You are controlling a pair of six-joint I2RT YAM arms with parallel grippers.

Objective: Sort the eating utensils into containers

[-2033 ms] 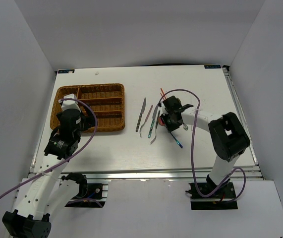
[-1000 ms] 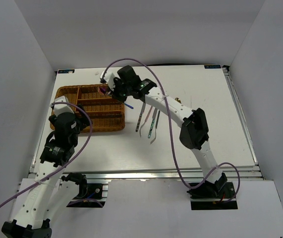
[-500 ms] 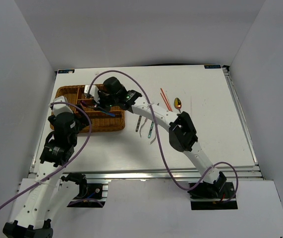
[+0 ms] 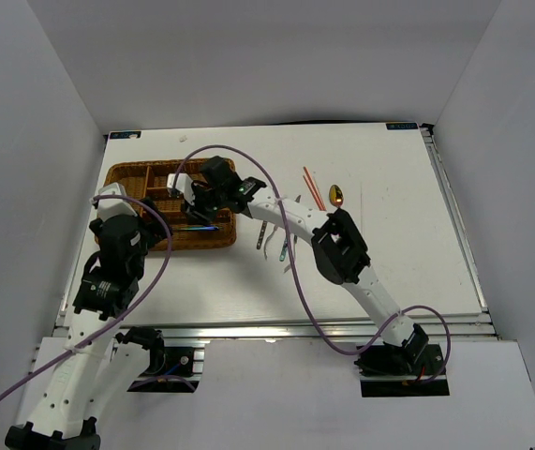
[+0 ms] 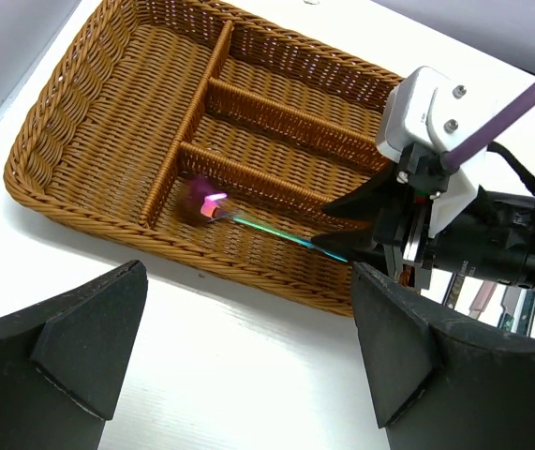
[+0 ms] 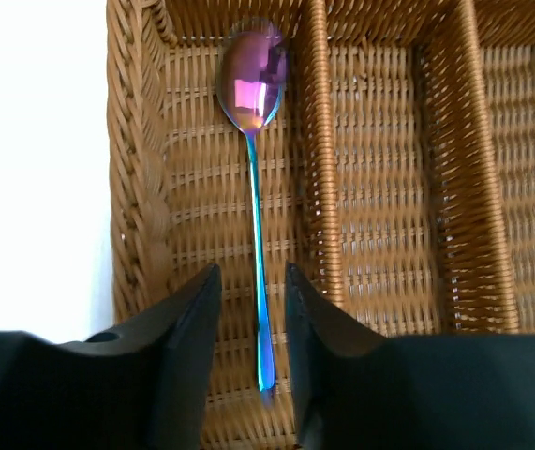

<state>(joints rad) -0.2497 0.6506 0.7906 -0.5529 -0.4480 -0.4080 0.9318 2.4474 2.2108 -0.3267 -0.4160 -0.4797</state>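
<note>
The iridescent rainbow spoon (image 6: pixel 253 187) lies in the nearest long compartment of the brown wicker tray (image 4: pixel 136 169), bowl toward the crosswise section. My right gripper (image 6: pixel 252 272) hovers over the spoon's handle end with its jaws apart, a gap showing on each side of the handle. From the left wrist view the spoon (image 5: pixel 248 222) rests on the tray (image 5: pixel 70 103) floor below the right gripper (image 5: pixel 361 230). My left gripper (image 5: pixel 248 281) is wide open and holds nothing, above the white table just in front of the tray.
Silver knives and a fork (image 4: pixel 276 239) lie on the table right of the tray, partly under the right arm. Red-orange chopsticks (image 4: pixel 312 187) and a gold-bowled spoon (image 4: pixel 337 196) lie further right.
The right arm carried the rainbow spoon from the table's middle to the tray, lowered it into the near compartment and opened its jaws off it. The left arm barely moved.
</note>
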